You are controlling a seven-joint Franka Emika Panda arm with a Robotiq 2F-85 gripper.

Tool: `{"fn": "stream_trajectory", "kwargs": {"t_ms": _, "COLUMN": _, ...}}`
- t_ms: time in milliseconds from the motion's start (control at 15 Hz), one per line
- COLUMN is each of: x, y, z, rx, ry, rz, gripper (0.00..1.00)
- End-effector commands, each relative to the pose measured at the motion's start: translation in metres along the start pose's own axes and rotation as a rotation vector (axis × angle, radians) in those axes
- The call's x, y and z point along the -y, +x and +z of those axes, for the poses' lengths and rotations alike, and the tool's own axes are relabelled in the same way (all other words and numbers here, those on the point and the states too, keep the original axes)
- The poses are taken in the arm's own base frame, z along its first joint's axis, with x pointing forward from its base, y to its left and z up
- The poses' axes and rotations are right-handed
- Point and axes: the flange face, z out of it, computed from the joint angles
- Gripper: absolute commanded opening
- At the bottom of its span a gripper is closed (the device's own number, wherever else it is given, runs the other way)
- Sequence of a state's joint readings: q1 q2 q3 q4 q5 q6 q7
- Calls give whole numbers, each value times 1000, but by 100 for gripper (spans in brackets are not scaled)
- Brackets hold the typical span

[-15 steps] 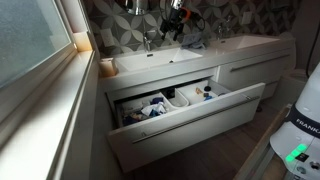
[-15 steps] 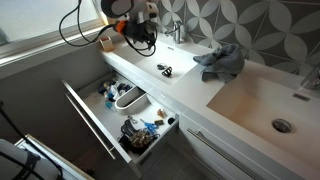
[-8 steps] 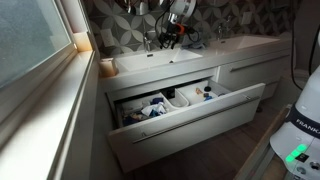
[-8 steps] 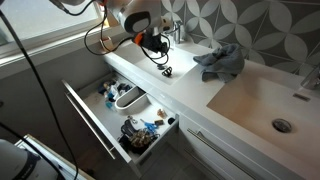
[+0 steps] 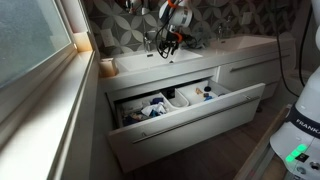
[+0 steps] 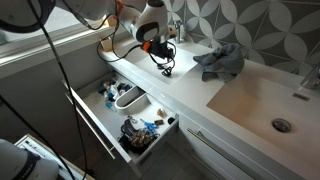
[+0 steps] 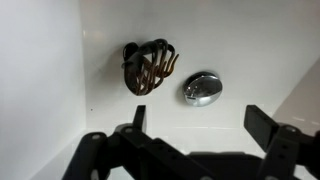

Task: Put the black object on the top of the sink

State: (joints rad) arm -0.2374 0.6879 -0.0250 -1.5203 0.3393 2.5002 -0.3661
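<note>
Over the sink: the gripper (image 6: 162,53) points down at the white top of the sink (image 6: 200,92), above the end with the pulled-out drawer beneath it. In both exterior views it hangs clear of the surface.
Fingers: spread wide in the wrist view, where the fingertips (image 7: 138,115) stand far apart along the bottom edge. Only white sink surface shows between them, and they have hold of nothing.
Black object: the black object (image 7: 148,66) lies on the white surface of the sink, below the gripper and untouched. It is a small claw-like piece with curved prongs. In an exterior view the black object (image 6: 166,69) sits just under the fingers.
Chrome cap: the chrome cap (image 7: 202,88) is a rounded, shiny piece set in the sink, just beside the black object with a narrow gap between them.
Sink wall: in the wrist view a white wall (image 7: 40,70) rises close beside the black object. Whether the spot is basin floor or flat top, I cannot tell.
Faucet: the faucet (image 6: 178,27) stands at the back edge of the sink, behind the gripper.
Grey cloth: the grey cloth (image 6: 222,60) lies crumpled on the sink near its back edge, between the two basins and well apart from the black object.
Far basin: the far basin (image 6: 250,105) at the sink's other end has a drain (image 6: 282,125) in its floor.
Drawer: the drawer (image 5: 190,125) under the sink is open and holds assorted small items.
</note>
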Motion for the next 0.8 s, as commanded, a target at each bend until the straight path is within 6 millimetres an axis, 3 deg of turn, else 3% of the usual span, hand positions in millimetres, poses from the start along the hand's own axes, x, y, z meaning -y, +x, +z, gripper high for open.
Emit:
{"fn": "stream_trajectory", "kwargs": {"t_ms": 0, "x": -10, "y": 8, "z": 15, "rx": 47, "ry": -53, "rz": 29, "gripper": 99}}
{"fn": "stream_trajectory", "kwargs": {"t_ms": 400, "x": -20, "y": 7, "z": 23, "rx": 137, "ry": -102, "rz": 76, "gripper": 99}}
{"fn": "stream_trajectory", "kwargs": {"t_ms": 533, "x": -21, "y": 8, "z": 27, "rx": 154, "ry": -92, "rz": 85, "gripper": 91}}
{"fn": "stream_trajectory", "kwargs": {"t_ms": 600, "x": -21, "y": 8, "z": 28, "rx": 165, "ry": -84, "rz": 92, "gripper": 82}}
{"fn": "stream_trajectory", "kwargs": {"t_ms": 733, "x": -22, "y": 8, "z": 33, "rx": 182, "ry": -86, "rz": 100, "gripper": 79}}
